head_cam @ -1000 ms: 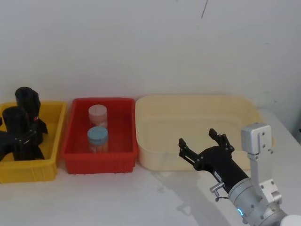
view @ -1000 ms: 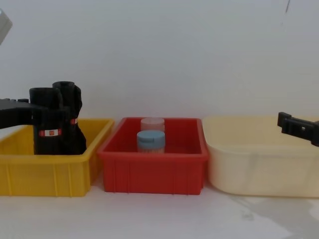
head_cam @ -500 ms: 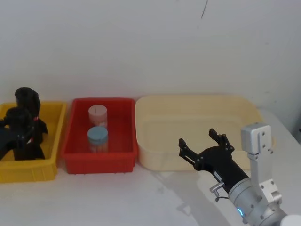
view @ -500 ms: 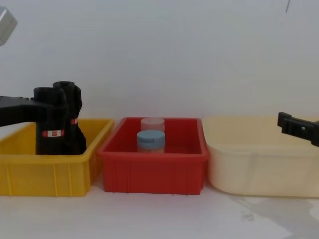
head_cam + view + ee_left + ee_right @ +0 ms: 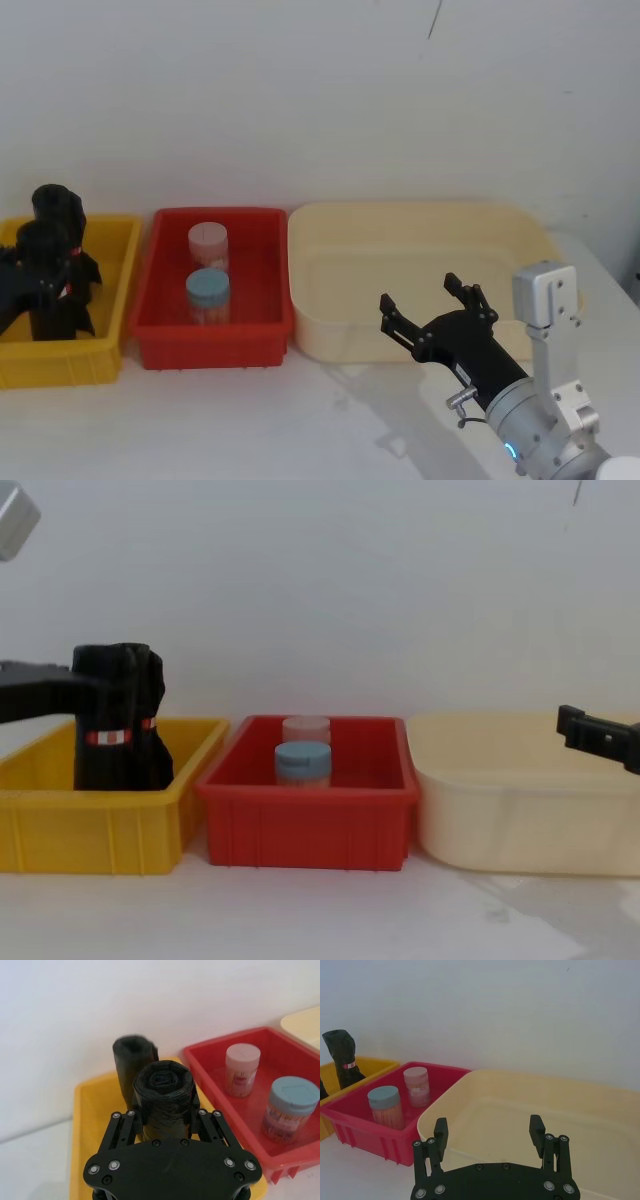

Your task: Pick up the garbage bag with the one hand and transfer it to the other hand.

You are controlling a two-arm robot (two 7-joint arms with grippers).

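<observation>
White wall behind, white surface (image 5: 300, 420) in front, three bins in a row along it.

Left gripper (image 5: 164, 1114): jaws clamped against both sides of the garbage bag (image 5: 164, 1082), just below its top. The arm comes in level from the left in the chest view. The bag is upright, long axis vertical, with its label band (image 5: 104, 738) showing below the grip. It sits inside the yellow bin (image 5: 62, 362) at the left end of the row. The bin wall hides its base, so I cannot tell whether it is clear of the bin floor. The twin black roll (image 5: 131, 1060) stands just behind it; touching or not, cannot tell.

Next to the right is the red bin (image 5: 212, 348), with a pink-lidded jar (image 5: 207, 243) behind a blue-lidded jar (image 5: 208, 290). Beyond that is the cream tub (image 5: 420, 214).

Right gripper (image 5: 419, 292): low at the tub's front edge, jaws wide apart with nothing between them, pointing forward. It is well apart from the bag, with the whole red bin between.

Judgement: pick-up is the step in hand; transfer not begun. The bag lies to the left of the receiving jaws, and the left arm is the nearer one. The next move likely calls for a straight lift clear of the bin wall and twin roll. After that, a carry rightward above the jars, keeping the bag vertical so the open jaws can close on its free lower length.
</observation>
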